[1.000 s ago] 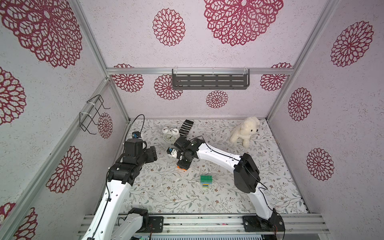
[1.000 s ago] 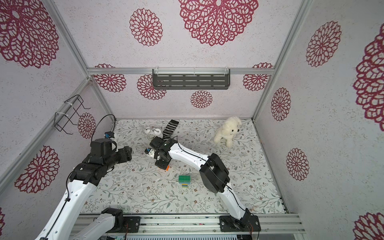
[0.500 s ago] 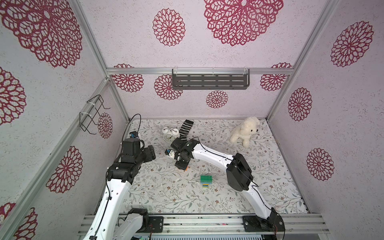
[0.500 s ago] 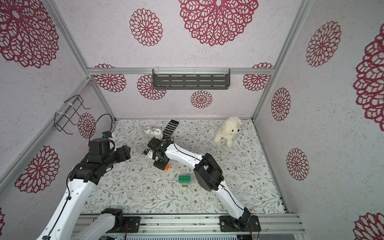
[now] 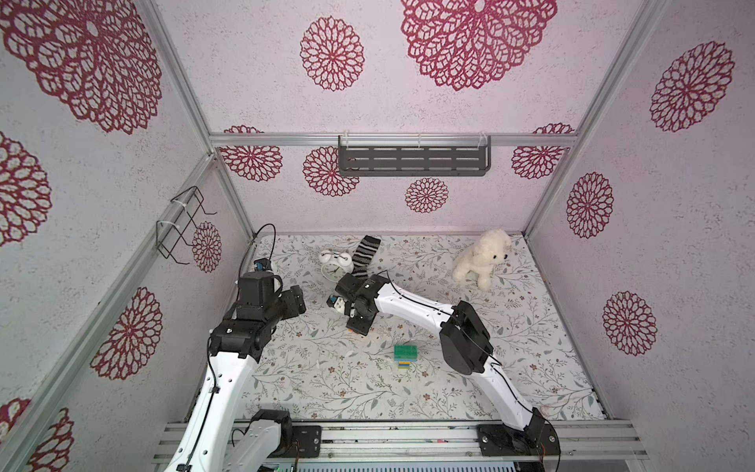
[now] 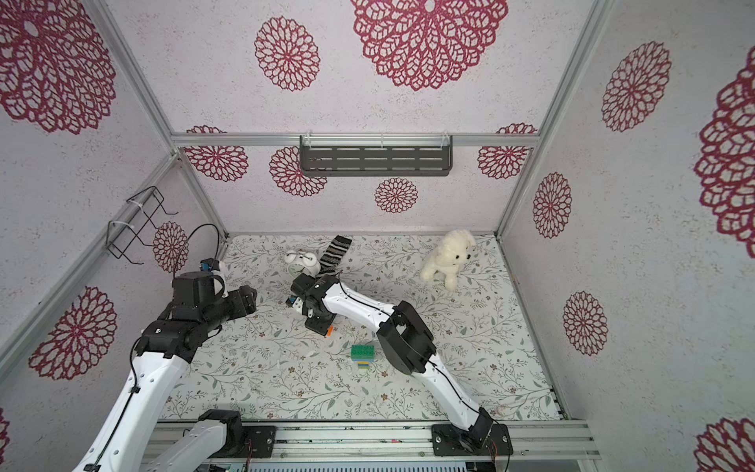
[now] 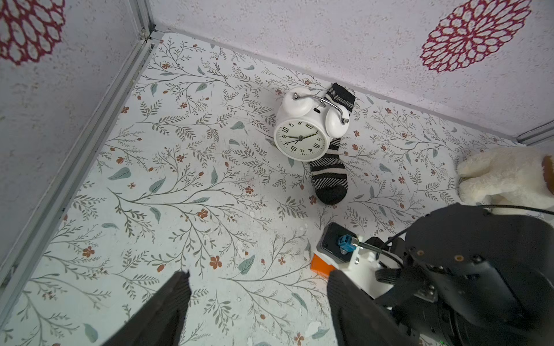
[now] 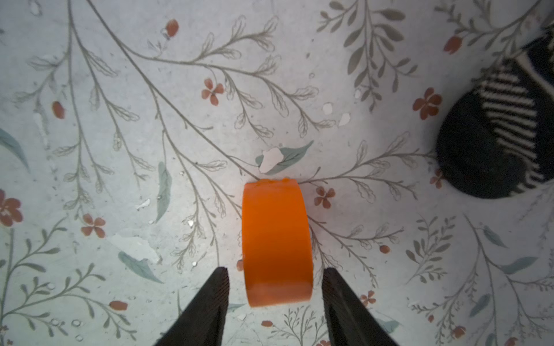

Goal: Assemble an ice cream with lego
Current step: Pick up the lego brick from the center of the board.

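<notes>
Right elbow (image 5: 465, 343) inward, tool (image 8: 275, 271) astride brick (image 8: 274, 221)

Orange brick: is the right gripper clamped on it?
No, the right wrist view shows floor between the orange brick and both fingers.

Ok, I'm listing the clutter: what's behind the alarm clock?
A striped sock. Its cuff and foot stick out on opposite sides of the alarm clock; the clock covers its middle stretch.

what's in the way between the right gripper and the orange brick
Nothing visible. In the right wrist view the near end of the orange brick already sits between the open fingers of the right gripper, with a gap on each side. The striped sock lies off to the side.
</notes>
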